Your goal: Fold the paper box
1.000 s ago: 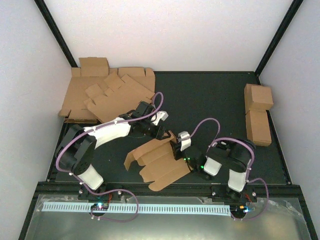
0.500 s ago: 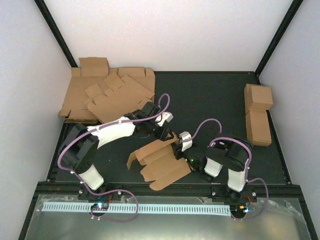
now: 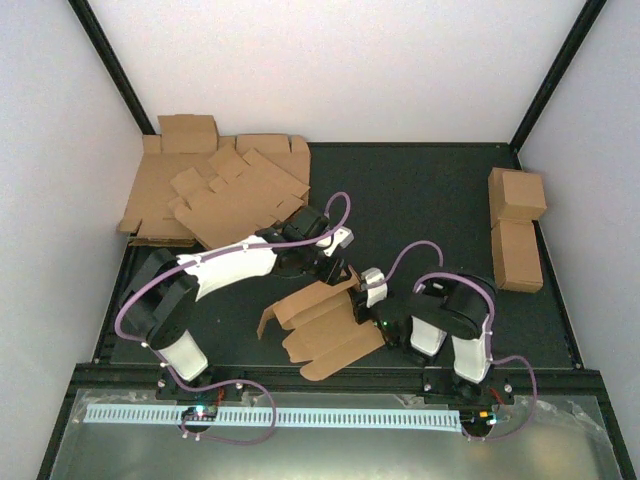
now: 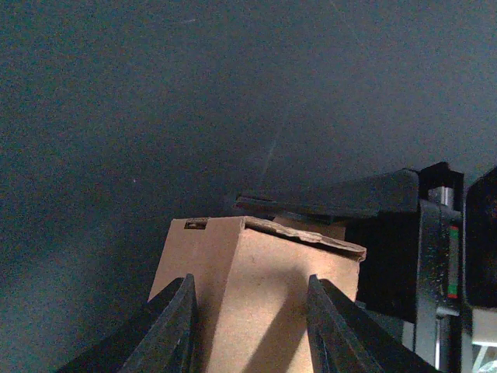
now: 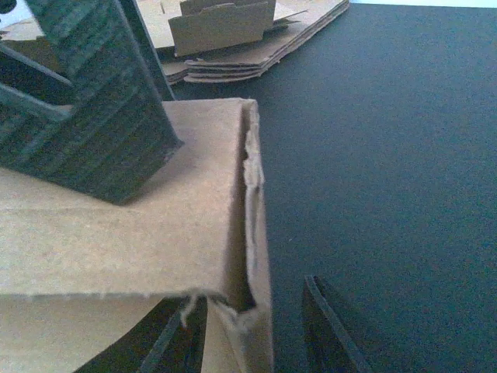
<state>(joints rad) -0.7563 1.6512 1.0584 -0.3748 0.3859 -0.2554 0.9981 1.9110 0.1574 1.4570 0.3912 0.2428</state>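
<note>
We are showing the paper box [image 3: 320, 325] lying half-folded on the desk [image 3: 430, 200], near the front. The left hand [image 3: 336, 273], fingers apart, is touching its far right corner; the right hand [image 3: 360, 305], likewise parted, is straddling the wall there, unclamped.

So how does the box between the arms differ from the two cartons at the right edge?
The box is half folded, flaps spread open; the cartons are closed blocks. The box lies at a slant near the middle of the mat; the cartons stand in a row along its edge. The left tool and right tool are at the box; no tool is near the cartons. Both are plain brown cardboard.
</note>
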